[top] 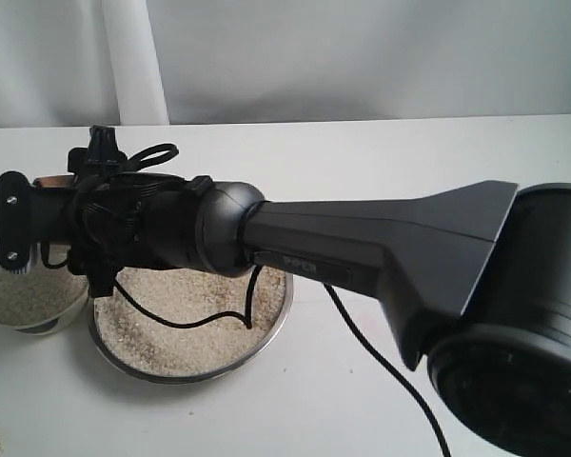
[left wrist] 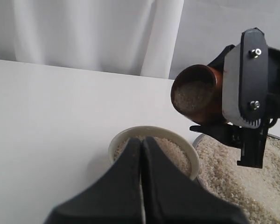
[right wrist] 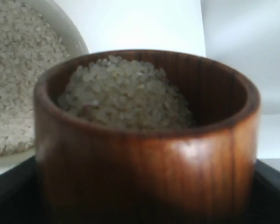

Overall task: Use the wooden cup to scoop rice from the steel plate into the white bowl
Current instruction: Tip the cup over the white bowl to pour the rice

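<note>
The wooden cup point(left wrist: 196, 93) is full of rice point(right wrist: 126, 93) and is up in the air, tipped over on its side, so grains could slide out too soon. I cannot tell if its mouth is right over the white bowl point(left wrist: 177, 135) or a bit off to the side. If it is off, rice could fall on the surface point(top: 295, 409) between the bowl and the steel plate point(top: 195, 377). The bowl already has a lot of rice in it, so a fast tip could heap it up and send some over the rim. The bowl sits just to the left of the plate, and the plate has plenty of rice point(top: 171, 324) left. The right gripper point(left wrist: 233, 88) reaches across the plate from the right and squeezes the cup by its sides. If the squeeze slips, the whole cup could drop. The left gripper point(left wrist: 142, 149) hangs well back from the bowl with its two fingers pressed together, holding nothing.
</note>
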Action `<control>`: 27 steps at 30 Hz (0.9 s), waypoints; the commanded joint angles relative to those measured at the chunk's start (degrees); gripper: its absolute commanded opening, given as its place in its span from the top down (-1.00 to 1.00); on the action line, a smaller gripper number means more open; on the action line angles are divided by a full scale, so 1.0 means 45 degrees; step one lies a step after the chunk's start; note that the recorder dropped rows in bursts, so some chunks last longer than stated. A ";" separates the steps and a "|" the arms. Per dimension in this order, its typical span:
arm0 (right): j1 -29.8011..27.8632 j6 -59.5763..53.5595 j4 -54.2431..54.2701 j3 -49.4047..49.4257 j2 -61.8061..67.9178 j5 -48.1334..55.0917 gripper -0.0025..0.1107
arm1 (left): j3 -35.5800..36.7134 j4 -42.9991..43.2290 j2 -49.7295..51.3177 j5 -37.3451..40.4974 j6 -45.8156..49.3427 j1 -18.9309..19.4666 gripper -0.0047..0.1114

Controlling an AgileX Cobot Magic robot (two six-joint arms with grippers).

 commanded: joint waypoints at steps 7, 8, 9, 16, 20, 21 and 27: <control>0.0463 0.0465 -0.2201 -0.0350 0.0530 0.0593 0.96 | 0.0024 0.0014 0.0003 -0.0091 -0.0055 -0.0021 0.92; 0.0463 0.0465 -0.2201 -0.0543 0.0607 0.0838 0.96 | 0.0024 0.0014 0.0003 -0.0091 -0.0055 -0.0021 0.92; 0.0463 0.0434 -0.2318 -0.0718 0.0718 0.1017 0.96 | 0.0024 0.0014 0.0003 -0.0091 -0.0055 -0.0021 0.92; 0.0463 0.0249 -0.2930 -0.1513 0.0798 0.1507 0.96 | 0.0024 0.0014 0.0003 -0.0091 -0.0055 -0.0021 0.92; 0.0463 -0.0422 -0.3245 -0.1510 0.0798 0.1791 0.96 | 0.0024 0.0014 0.0003 -0.0091 -0.0055 -0.0021 0.92; 0.0463 -0.0534 -0.3245 -0.1510 0.0798 0.1823 0.96 | 0.0024 0.0014 0.0003 -0.0091 -0.0055 -0.0021 0.92; 0.0523 -0.1031 -0.3719 -0.1510 0.0798 0.1843 0.96 | 0.0024 0.0014 0.0003 -0.0091 -0.0055 -0.0021 0.92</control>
